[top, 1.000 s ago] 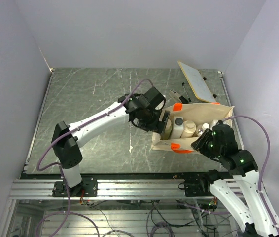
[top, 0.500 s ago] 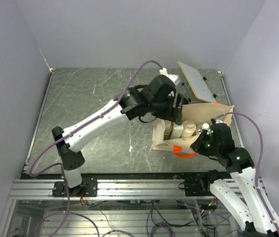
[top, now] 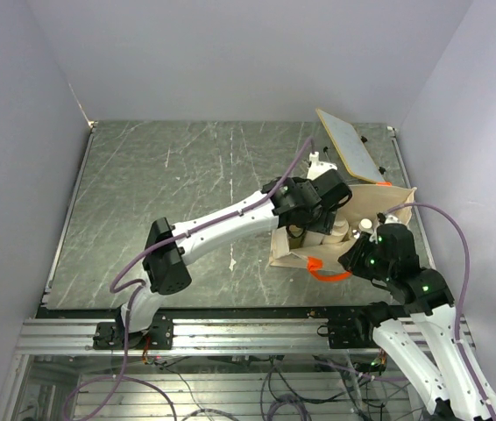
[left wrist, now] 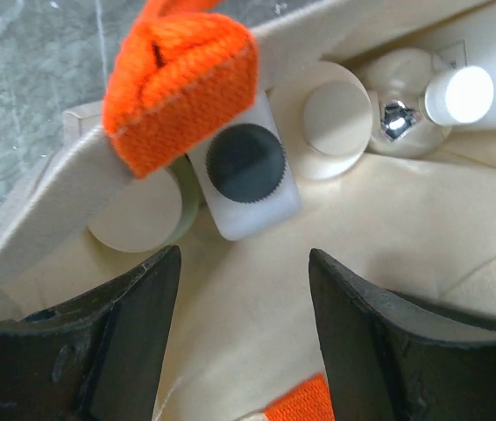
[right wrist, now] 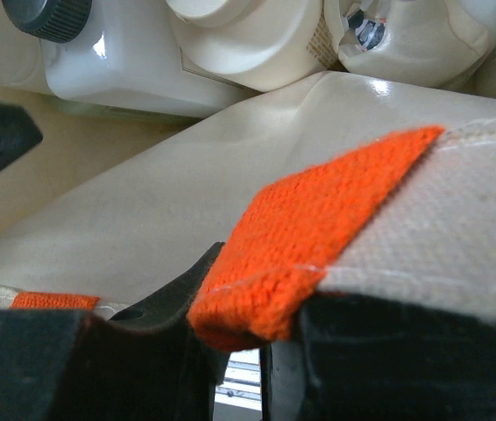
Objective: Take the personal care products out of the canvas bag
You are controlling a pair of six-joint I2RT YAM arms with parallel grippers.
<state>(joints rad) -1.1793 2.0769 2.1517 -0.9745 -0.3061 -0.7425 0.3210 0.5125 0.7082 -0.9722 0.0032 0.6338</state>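
**Left claw open over the bottles, right claw pinching the bag rim**

On the scuffed grey counter (top: 169, 193), the left arm reaches across and down into the mouth of the canvas bag (top: 285, 254), which stands open at the right side, near the front edge. The left claw (left wrist: 244, 260) hangs inside the bag with its jaws spread apart and nothing between them, above the pale lining.

Just beyond its fingertips, the personal care products stand packed in a row along the bag's wall. From the left there is the olive-green bottle (left wrist: 134, 217) with a beige cap, then the white rectangular bottle (left wrist: 246, 171) with a ribbed black cap, touching it. Next come a cream round cap (left wrist: 336, 118) and a pale bottle with a metal tip (left wrist: 397, 118), and lastly a white tube end (left wrist: 458, 95). An orange handle (left wrist: 182, 79) lies over the first two.

The right claw (right wrist: 248, 338) is closed tight on the bag's near rim, at an orange patch. Behind the bag, a flat grey board (top: 350, 145) lies tilted in the far right corner.
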